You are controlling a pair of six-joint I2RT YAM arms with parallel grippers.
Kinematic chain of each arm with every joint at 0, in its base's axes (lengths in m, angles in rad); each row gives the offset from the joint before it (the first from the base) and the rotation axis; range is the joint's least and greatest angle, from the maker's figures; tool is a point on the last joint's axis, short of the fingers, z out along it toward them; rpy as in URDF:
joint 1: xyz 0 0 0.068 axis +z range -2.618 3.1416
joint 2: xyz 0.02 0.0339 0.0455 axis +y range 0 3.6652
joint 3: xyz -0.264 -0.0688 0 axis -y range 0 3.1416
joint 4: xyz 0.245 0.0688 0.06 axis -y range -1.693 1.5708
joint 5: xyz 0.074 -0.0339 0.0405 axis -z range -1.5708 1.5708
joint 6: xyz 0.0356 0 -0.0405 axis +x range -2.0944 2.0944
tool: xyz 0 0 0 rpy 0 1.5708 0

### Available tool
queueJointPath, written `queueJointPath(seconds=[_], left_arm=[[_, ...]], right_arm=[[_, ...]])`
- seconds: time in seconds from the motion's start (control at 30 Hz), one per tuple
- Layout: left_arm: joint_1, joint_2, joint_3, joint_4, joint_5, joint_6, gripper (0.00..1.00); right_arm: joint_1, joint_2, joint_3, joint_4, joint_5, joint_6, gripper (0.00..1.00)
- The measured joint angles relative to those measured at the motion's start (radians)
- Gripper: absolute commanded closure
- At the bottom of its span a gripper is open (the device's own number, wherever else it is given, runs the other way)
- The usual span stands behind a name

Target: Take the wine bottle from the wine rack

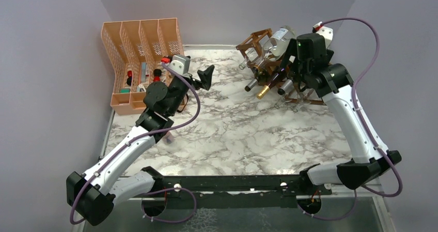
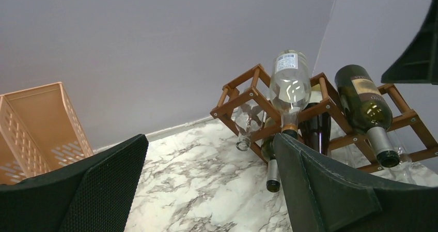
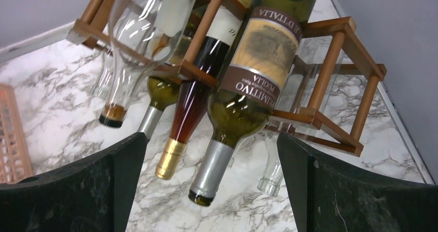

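The dark brown wooden wine rack (image 1: pixel 256 42) stands at the back right of the marble table, with several bottles lying in it, necks toward me. My right gripper (image 1: pixel 290 76) hovers at the rack's front, open. In the right wrist view its fingers (image 3: pixel 356 190) stand wide on either side of the silver-capped neck of a green labelled wine bottle (image 3: pixel 248 103), not touching it. The rack (image 3: pixel 330 61) also holds an amber bottle with a gold cap (image 3: pixel 178 134) and a clear bottle (image 3: pixel 134 51). My left gripper (image 1: pixel 204 79) is open and empty, well left of the rack (image 2: pixel 243 95).
A peach mesh file organizer (image 1: pixel 139 51) stands at the back left; it also shows in the left wrist view (image 2: pixel 41 118). An empty clear bottle (image 3: pixel 274 175) lies low in the rack beside the green one. Grey walls close in behind and to the right.
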Motion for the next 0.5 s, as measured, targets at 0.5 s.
queueJointPath(seconds=[0.5], left_arm=[[-0.056,0.001,-0.004,0.003,-0.003,0.017,0.01]], right_arm=[[-0.252,0.212,0.199,-0.074,-0.064,0.074,0.00]])
